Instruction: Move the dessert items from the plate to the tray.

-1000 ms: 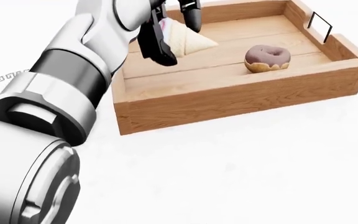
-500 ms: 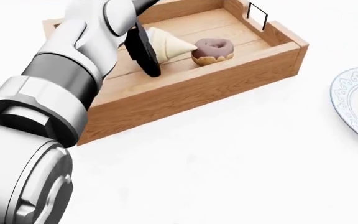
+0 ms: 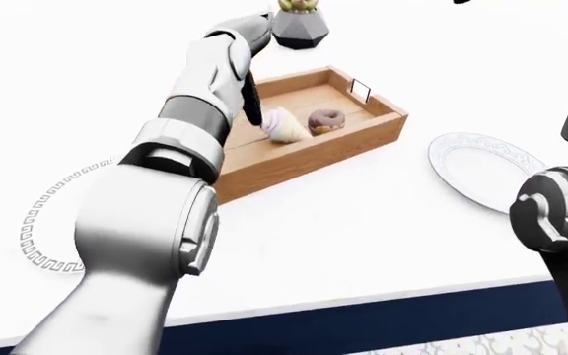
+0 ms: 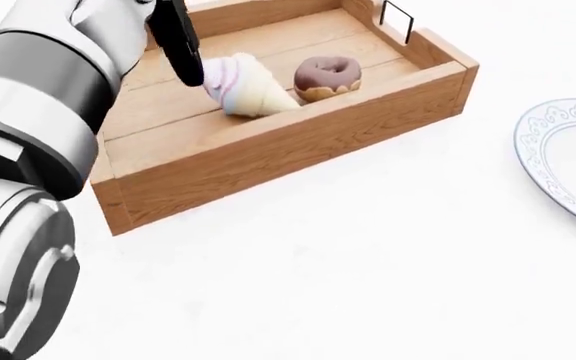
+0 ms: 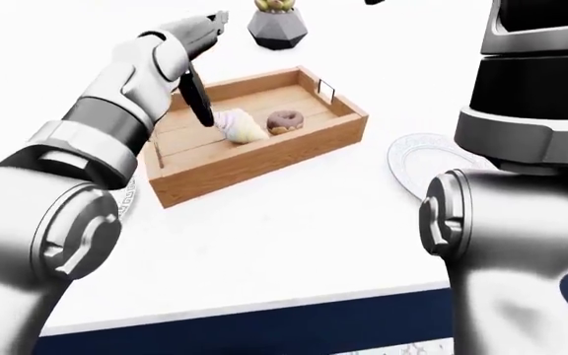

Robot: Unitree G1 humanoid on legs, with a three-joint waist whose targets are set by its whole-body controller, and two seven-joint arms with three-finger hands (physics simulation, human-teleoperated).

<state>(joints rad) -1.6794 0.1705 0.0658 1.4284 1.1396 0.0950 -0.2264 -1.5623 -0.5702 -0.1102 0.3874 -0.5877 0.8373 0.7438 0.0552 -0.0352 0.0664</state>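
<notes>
A wooden tray [image 4: 298, 142] holds a pink-and-cream ice cream cone [image 4: 243, 91] lying on its side. A chocolate donut [image 4: 326, 77] lies just right of the cone. My left hand [image 5: 200, 111] hangs over the tray's left part, its black fingers [image 4: 180, 41] pointing down just left of the cone, open and holding nothing. The white plate [image 4: 568, 157] with a blue rim pattern sits right of the tray and is bare where it shows. My right arm [image 5: 521, 148] rises out of the top of the right-eye view; its hand does not show.
A plant in a grey faceted pot [image 3: 299, 28] stands beyond the tray. A ring with a Greek-key pattern [image 3: 42, 222] lies on the white table at the left. The table's dark blue edge [image 3: 363, 325] runs along the bottom. A small black handle [image 4: 398, 19] stands on the tray's right end.
The cone has left my left hand's fingers and now lies in the tray beside the donut. The hand has drawn up and to the left. The camera view has shifted too.
</notes>
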